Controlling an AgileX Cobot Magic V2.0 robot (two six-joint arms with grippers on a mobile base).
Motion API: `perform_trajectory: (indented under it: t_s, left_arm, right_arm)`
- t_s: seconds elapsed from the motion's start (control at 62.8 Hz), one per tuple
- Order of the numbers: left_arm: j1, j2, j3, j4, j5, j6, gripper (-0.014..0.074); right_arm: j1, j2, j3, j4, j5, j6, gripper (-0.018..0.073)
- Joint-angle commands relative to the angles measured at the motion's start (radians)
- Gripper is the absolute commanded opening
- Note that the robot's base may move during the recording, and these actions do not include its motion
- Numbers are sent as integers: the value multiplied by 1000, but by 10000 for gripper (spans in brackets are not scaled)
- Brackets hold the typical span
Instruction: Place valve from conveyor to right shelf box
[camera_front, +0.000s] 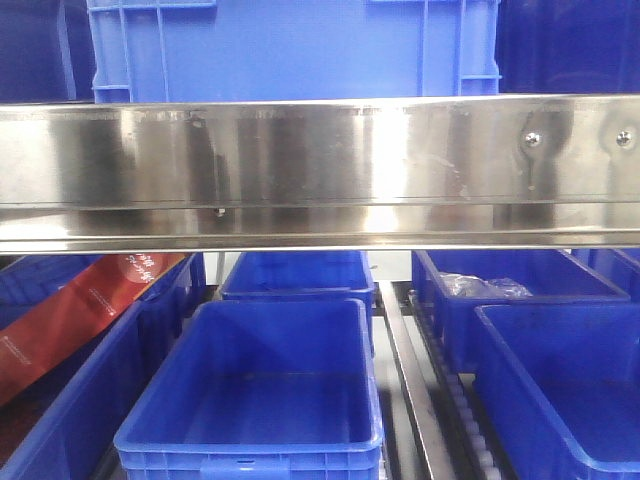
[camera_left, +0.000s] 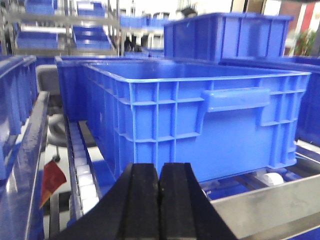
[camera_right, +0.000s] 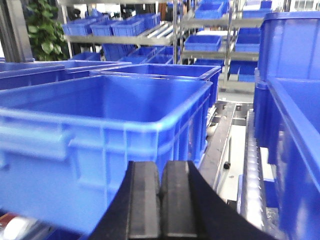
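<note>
Both claws are seen clenched with nothing between them: the left claw is held before a blue box on the shelf rollers, the right claw before the same blue box. Neither valve nor conveyor is shown; a steel shelf rail crosses the front view.

The exterior front-facing camera looks straight at the shelving from close by, a steel shelf rail crossing mid-frame and the front blue bin below seen from slightly above. The left wrist camera sits low behind its pressed-together black fingers, looking level across the near blue bin and roller track. The right wrist camera sits likewise behind its fingers, close to a blue bin, probably the same one.
</note>
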Motion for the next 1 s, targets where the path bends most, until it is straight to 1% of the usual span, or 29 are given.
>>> perform_trajectory:
  t_s: [0.0, 0.111, 0.223, 0.541, 0.589, 0.637, 0.669, 0.764, 0.892, 0.987]
  left_arm:
    - [2, -71, 24, -8, -27, -8, -110]
    - [2, -129, 31, -8, -25, -8, -110]
    - [2, -168, 31, -8, -27, -8, -110]
    - [2, -180, 31, -8, -27, -8, -110]
    - [2, -180, 31, -8, -27, -8, -110]
    - [2, -180, 31, -8, -27, -8, -110]
    - [2, -180, 31, -8, -27, -8, -110]
    - [2, -180, 31, -8, -27, -8, -110]
    - [2, -180, 31, -8, -27, -8, -110]
    - [2, -180, 31, -8, -27, -8, -110]
  right_arm:
    - [-4, -84, 39, -8, -31, -3, -162]
    - [-4, -161, 52, -8, 8, -3, -162]
    - [-4, -205, 52, -8, 10, -3, -162]
    - [-4, -236, 52, -8, 6, -3, -162]
    - [-5, -236, 63, -29, -12, -3, -162]
    - [-9, -247, 95, -72, -52, -3, -162]
    - [-15, -258, 118, -77, -68, -3, -162]
    - [-75, -324, 223, -77, -61, -3, -162]
    - [-212, -429, 380, -79, -52, -3, -162]
    - [-291, -506, 477, -89, -52, -3, -162]
